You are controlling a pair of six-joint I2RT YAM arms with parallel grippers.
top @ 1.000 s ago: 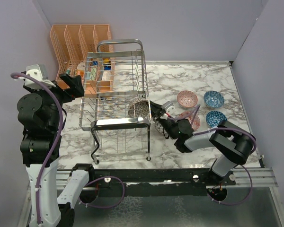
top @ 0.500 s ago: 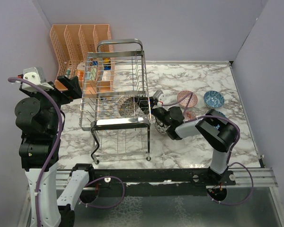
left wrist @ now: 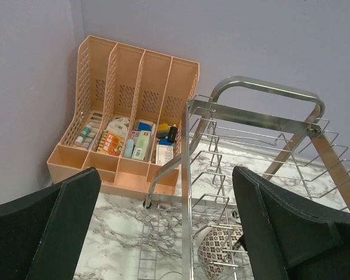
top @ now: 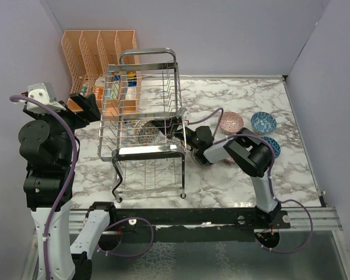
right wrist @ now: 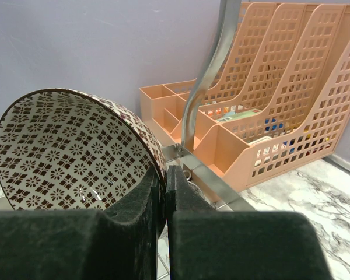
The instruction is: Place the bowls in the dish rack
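Observation:
My right gripper [top: 162, 129] reaches into the chrome dish rack [top: 141, 70] from the right. It is shut on the rim of a beige bowl with a brown flower pattern [top: 144, 133], held on edge among the wires. In the right wrist view the pads [right wrist: 151, 195] pinch the bowl's rim [right wrist: 70, 151]. The bowl also shows in the left wrist view [left wrist: 221, 248] under the rack's wires [left wrist: 268, 93]. My left gripper [top: 87, 106] is open and empty, high at the rack's left side. On the table lie a pink-red bowl [top: 230, 122], two blue bowls [top: 263, 122] [top: 268, 143] and a second pink-red bowl [top: 199, 157], partly hidden by my right arm.
An orange slotted organizer [top: 99, 49] with small items stands behind the rack against the back wall, also in the left wrist view [left wrist: 134, 87] and the right wrist view [right wrist: 280, 105]. Purple walls close in the marble table on three sides.
My right arm has stretched left, carrying the patterned bowl from the rack's right edge into its middle. The left arm has shifted only slightly.

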